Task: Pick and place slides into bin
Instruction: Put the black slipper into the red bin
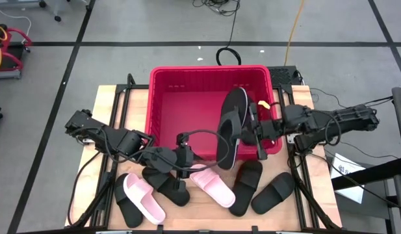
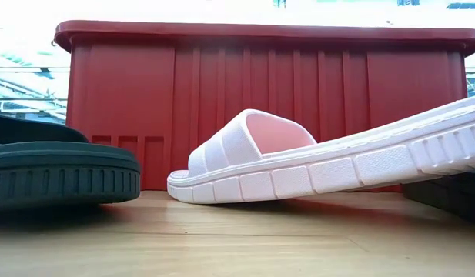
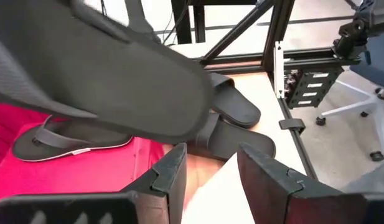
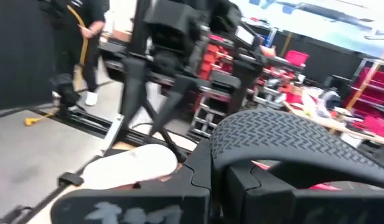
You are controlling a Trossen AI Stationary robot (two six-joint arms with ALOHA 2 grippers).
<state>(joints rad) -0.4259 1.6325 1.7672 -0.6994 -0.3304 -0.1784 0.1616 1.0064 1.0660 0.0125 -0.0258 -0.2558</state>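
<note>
Left gripper [image 3: 207, 177]: we are spreading it high above a pink slide [image 1: 213, 184].
Right gripper [image 1: 257, 129]: we are pinching a black slide [image 1: 231, 127] over the bin [image 1: 162, 76].
Next: we are judging release.

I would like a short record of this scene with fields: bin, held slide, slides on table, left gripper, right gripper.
bin: red bin, one black slide lies inside
held slide: black slide, tilted over the bin's front rim
slides on table: two pink slides, several black
left gripper: left gripper open, above pink slides
right gripper: right gripper shut on black slide
</note>
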